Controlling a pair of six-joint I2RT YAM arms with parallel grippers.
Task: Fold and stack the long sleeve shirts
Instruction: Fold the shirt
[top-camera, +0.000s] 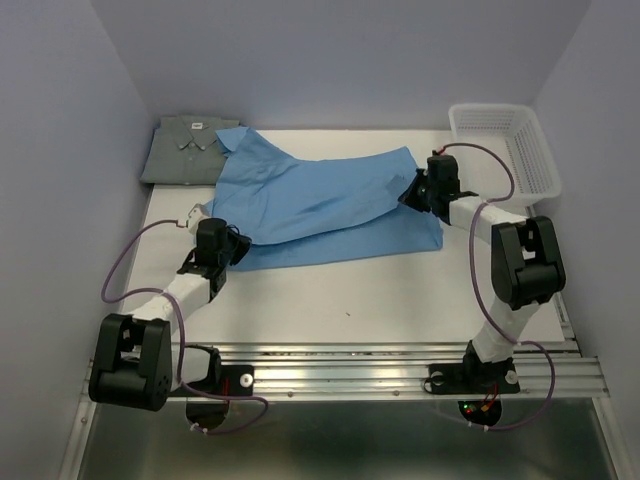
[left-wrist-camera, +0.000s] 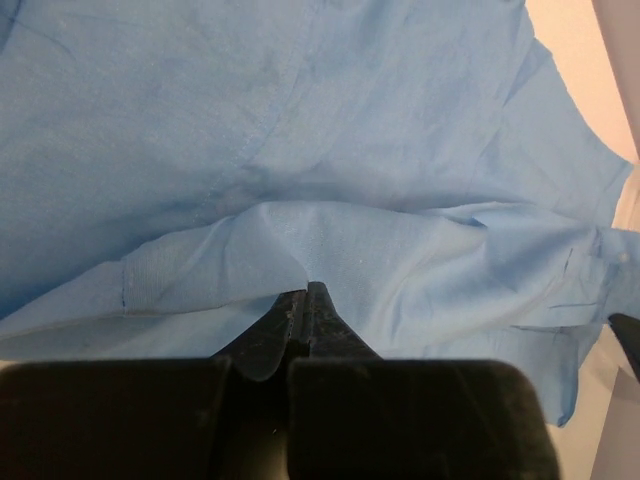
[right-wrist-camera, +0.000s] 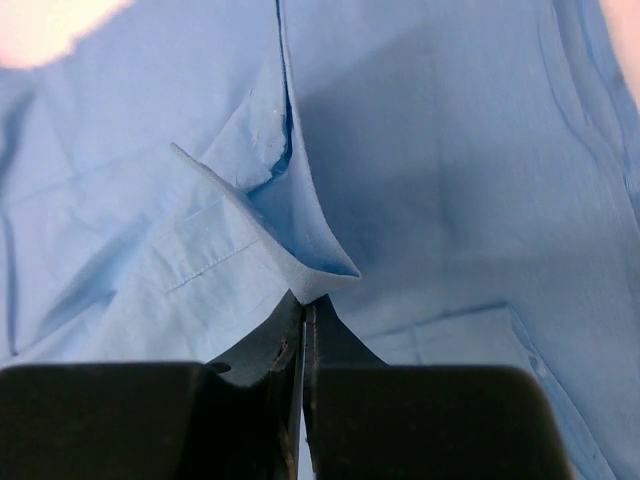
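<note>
The light sky-blue shirt (top-camera: 320, 205) lies spread across the middle of the table, one sleeve reaching onto the grey shirt (top-camera: 185, 150), which lies folded at the back left with a small white neck label. My left gripper (top-camera: 235, 243) is shut on the blue shirt's near left edge; in the left wrist view the jaws (left-wrist-camera: 305, 292) pinch a fold of blue cloth (left-wrist-camera: 330, 240). My right gripper (top-camera: 412, 193) is shut on the blue shirt's sleeve cuff; in the right wrist view the jaws (right-wrist-camera: 305, 298) pinch a folded hem (right-wrist-camera: 300, 250).
A white plastic mesh basket (top-camera: 505, 145) stands at the back right. Bare white table surface (top-camera: 350, 300) shows in front of the blue shirt. Purple walls close in the left, back and right sides.
</note>
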